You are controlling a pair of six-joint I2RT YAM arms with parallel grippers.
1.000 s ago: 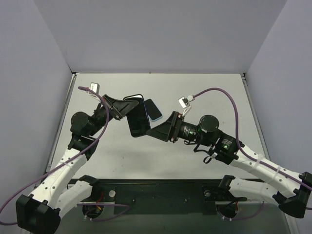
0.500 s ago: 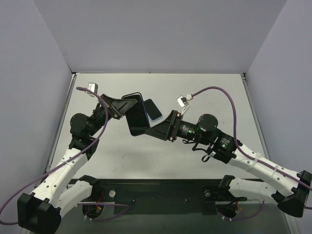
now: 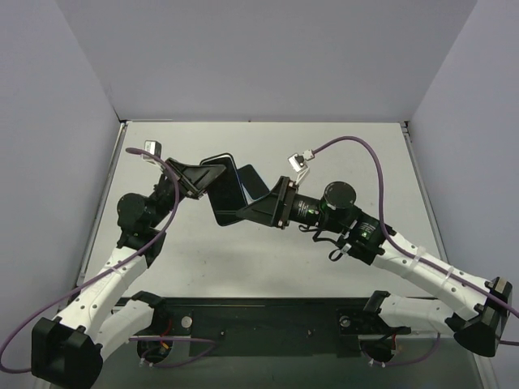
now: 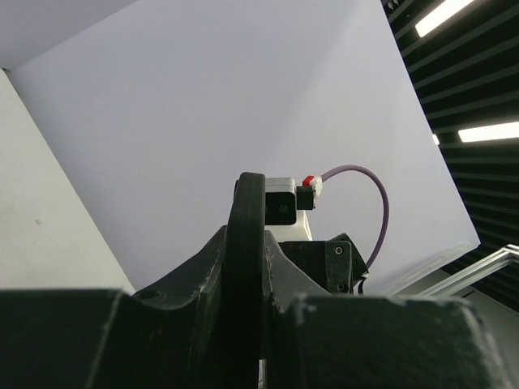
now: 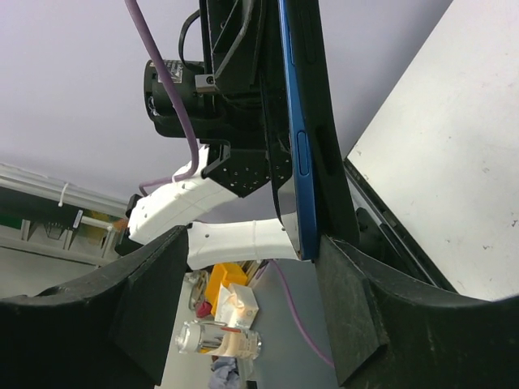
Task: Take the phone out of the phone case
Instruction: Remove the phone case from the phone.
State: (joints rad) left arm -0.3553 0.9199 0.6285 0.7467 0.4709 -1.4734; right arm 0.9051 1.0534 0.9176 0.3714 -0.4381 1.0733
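Blue-edged phone point(image 5: 293, 105) sticks partly out of its black case point(image 3: 223, 194), both held aloft.

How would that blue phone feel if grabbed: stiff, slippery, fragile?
Probably stiff: the blue phone shows a straight edge. Its glossy side looks slippery. Seemingly held above the table, it might crack if dropped.

The phone point(image 5: 297, 154) stands edge-on from the top centre downward, its blue side with a long button touching a black slab point(image 5: 326, 162) on its right. The right gripper point(image 5: 251, 243) spreads its dark fingers point(image 5: 122, 308) wide around the lower end. The left arm point(image 5: 219, 239) and a purple cable point(image 5: 192, 142) fill the upper left, and the pale table point(image 5: 454, 162) lies at the right.
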